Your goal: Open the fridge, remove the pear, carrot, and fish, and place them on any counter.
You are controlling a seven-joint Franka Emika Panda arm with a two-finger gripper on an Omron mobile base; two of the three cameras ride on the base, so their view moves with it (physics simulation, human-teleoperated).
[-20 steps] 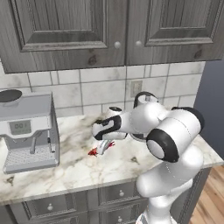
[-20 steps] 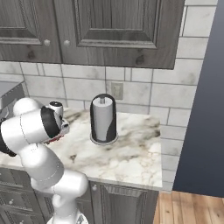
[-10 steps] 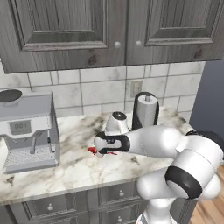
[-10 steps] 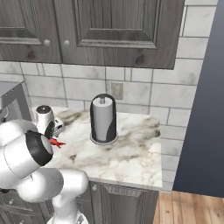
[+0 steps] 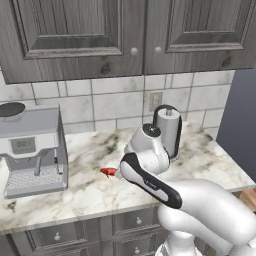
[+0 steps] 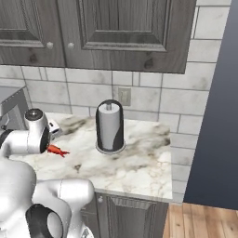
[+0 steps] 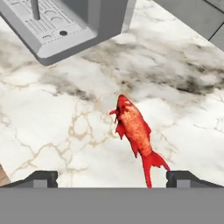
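Where the marble table (image 5: 210, 165) runs from the coffee machine (image 5: 30, 150) at its left end to the paper towel holder (image 6: 110, 126) near the back edge, the fish (image 7: 134, 129) lies free on open marble mid-table, between the spread fingertips (image 7: 41, 178) of the wide tool (image 7: 111, 179).

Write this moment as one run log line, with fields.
stage: fish placed | fish: lying on counter | pincer: open above fish, not touching
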